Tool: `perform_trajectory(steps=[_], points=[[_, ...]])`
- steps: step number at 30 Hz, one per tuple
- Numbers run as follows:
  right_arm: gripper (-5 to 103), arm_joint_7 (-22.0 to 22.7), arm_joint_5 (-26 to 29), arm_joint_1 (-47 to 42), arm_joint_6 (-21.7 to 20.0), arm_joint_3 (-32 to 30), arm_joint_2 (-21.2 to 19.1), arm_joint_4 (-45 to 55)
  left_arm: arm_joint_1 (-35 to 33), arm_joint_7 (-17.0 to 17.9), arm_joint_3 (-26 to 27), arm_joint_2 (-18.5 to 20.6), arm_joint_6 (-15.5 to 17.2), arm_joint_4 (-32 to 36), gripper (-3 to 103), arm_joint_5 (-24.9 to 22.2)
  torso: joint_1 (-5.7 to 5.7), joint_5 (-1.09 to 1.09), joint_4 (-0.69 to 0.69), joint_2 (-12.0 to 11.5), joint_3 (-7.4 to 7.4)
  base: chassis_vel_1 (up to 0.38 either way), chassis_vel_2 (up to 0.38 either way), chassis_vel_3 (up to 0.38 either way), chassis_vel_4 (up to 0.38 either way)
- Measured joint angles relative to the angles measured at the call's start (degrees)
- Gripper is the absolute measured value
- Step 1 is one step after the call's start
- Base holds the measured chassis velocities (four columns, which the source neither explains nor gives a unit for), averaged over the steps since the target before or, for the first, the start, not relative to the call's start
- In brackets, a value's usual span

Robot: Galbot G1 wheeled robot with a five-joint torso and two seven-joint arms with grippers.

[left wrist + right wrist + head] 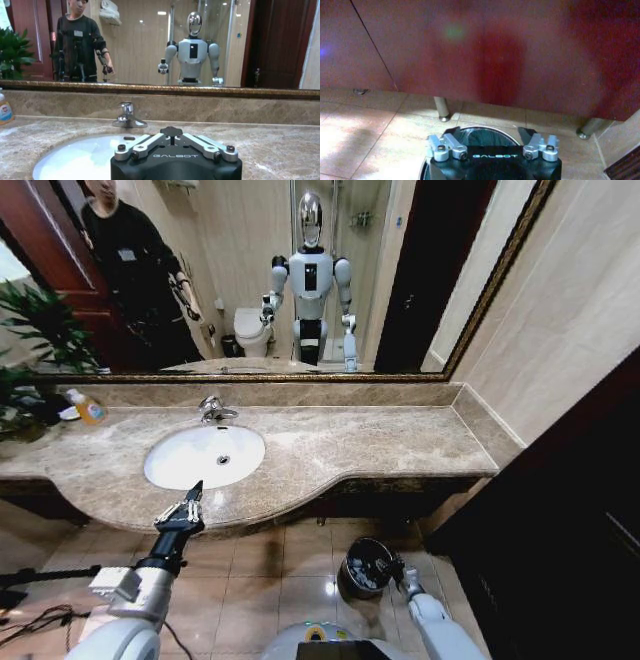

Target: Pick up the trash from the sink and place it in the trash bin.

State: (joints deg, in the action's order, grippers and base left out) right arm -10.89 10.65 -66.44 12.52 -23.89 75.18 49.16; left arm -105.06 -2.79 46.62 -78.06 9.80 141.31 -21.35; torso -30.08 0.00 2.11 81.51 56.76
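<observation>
While my left gripper (196, 498) hung shut at the table's (380, 442) front edge by the sink (205, 456), whose bowl looked bare, my right gripper (490, 133) spread its jaws over the trash bin (364, 568), holding nothing.

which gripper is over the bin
The right gripper, fingers open, is low over the black bin on the floor. The left gripper is up at the counter's front edge by the sink, fingers shut.
</observation>
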Motion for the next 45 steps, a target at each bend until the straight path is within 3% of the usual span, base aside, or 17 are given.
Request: perform_trajectory(steps=[7, 11, 18, 25, 45], points=[[100, 0.0, 2.6, -1.2, -2.4, -0.4, -0.8, 4.0, 0.0, 0.0, 0.0, 0.0, 0.0, 0.0, 0, 0.0, 0.0, -0.01, 0.01, 0.0, 0.0, 0.0, 0.0, 0.0, 0.0], [100, -0.1, 5.3, -3.4, -6.6, -0.4, -2.4, 9.5, 0.0, 0.0, 0.0, 0.0, 0.0, 0.0, 0, 0.0, 0.0, -0.01, 0.0, 0.0, 0.0, 0.0, 0.0, 0.0, 0.0], [100, 0.5, 7.5, -6.8, -9.5, -2.3, -3.9, 17.1, 0.0, 0.0, 0.0, 0.0, 0.0, 0.0, 0, 0.0, 0.0, -0.01, 0.01, 0.0, 0.0, 0.0, 0.0, 0.0, 0.0], [100, 3.1, 9.2, -13.4, -15.0, -6.4, -4.4, 31.2, 0.0, 0.0, 0.0, 0.0, 0.0, 0.0, 0, 0.0, 0.0, 0.0, 0.0, 0.0, 0.0, 0.0, 0.0, 0.0, 0.0], [100, 7.5, 15.0, -23.6, -18.9, -10.6, -4.5, 58.5, 0.0, 0.0, 0.0, 0.0, 0.0, 0.0, 0, 0.0, 0.0, 0.0, 0.0, 0.0, 0.0, 0.0, 0.0, 0.0, 0.0]])
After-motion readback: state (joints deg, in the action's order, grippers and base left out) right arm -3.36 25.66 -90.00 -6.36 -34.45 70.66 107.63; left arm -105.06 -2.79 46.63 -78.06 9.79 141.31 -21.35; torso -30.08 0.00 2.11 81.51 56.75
